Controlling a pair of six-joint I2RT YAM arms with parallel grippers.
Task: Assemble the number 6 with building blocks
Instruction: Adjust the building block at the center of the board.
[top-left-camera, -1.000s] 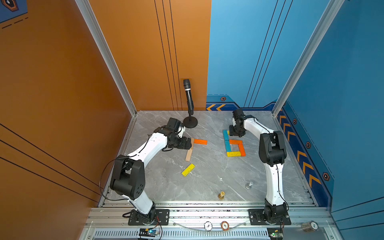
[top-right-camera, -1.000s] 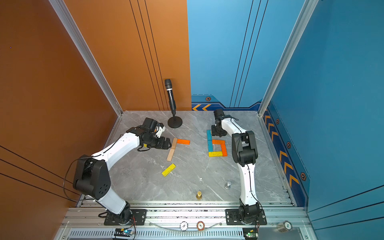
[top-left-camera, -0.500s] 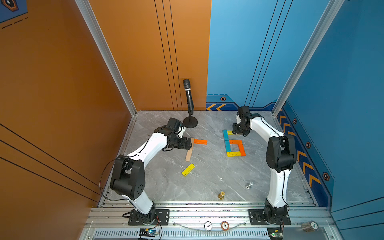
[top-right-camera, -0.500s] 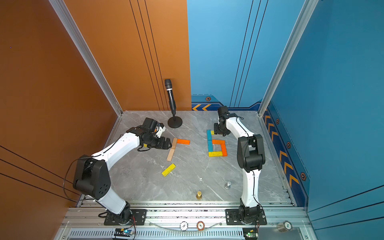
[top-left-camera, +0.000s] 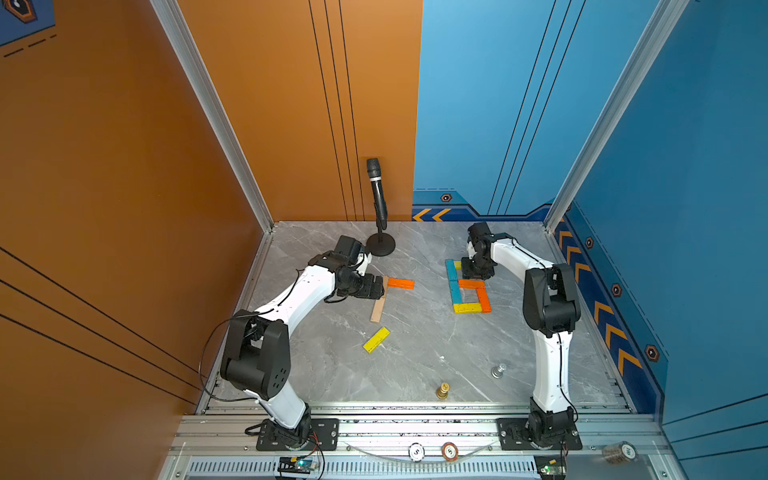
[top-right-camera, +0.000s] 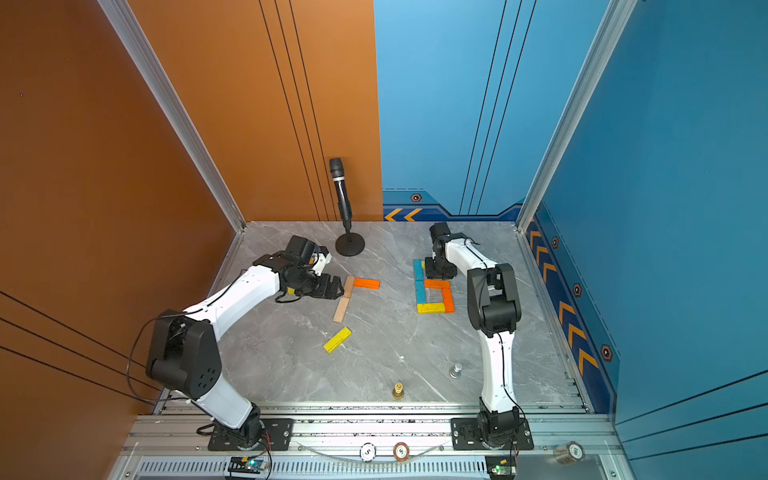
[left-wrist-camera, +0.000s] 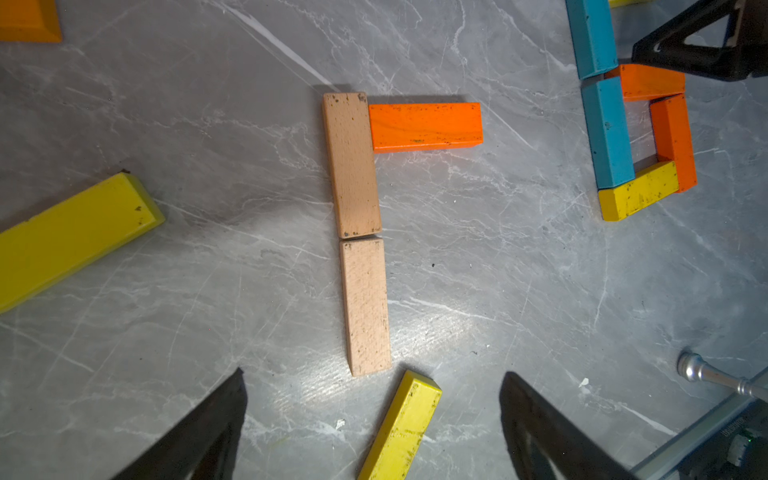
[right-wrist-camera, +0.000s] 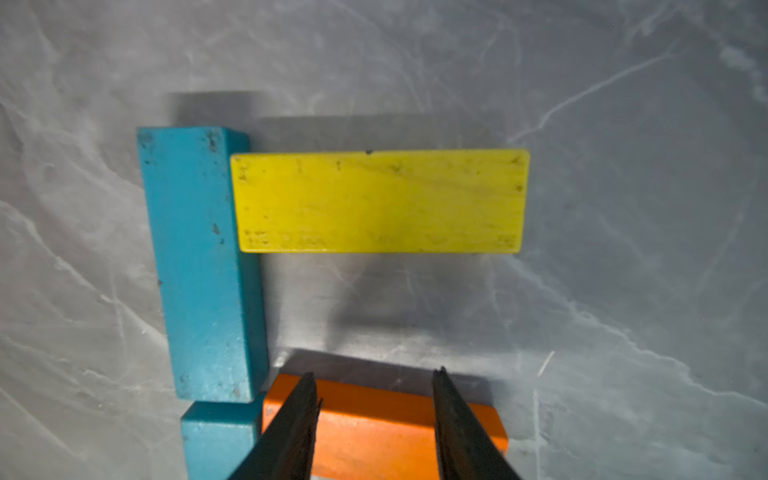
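At the right, building blocks lie in a figure: two blue bars (top-left-camera: 453, 280) end to end, an orange bar (top-left-camera: 471, 284), another orange one (top-left-camera: 482, 298) and a yellow bar (top-left-camera: 467, 308) closing a loop. A further yellow bar (right-wrist-camera: 380, 201) lies flat against the far blue bar (right-wrist-camera: 203, 266). My right gripper (right-wrist-camera: 375, 371) hovers over the orange bar (right-wrist-camera: 374, 419), jaws apart, holding nothing. At the left, two tan bars (left-wrist-camera: 351, 164) lie in line with an orange bar (left-wrist-camera: 426, 126) beside them. My left gripper (left-wrist-camera: 372, 374) is wide open above them. A loose yellow bar (top-left-camera: 376, 340) lies nearer.
A black microphone on a round stand (top-left-camera: 379, 208) stands at the back, close to the left arm. A gold chess piece (top-left-camera: 443, 390) and a silver one (top-left-camera: 498, 370) stand near the front edge. Another yellow bar (left-wrist-camera: 70, 241) lies by the left arm. Walls close three sides.
My right gripper has shifted slightly at the figure's far end and its jaws have narrowed. The left arm has not moved.
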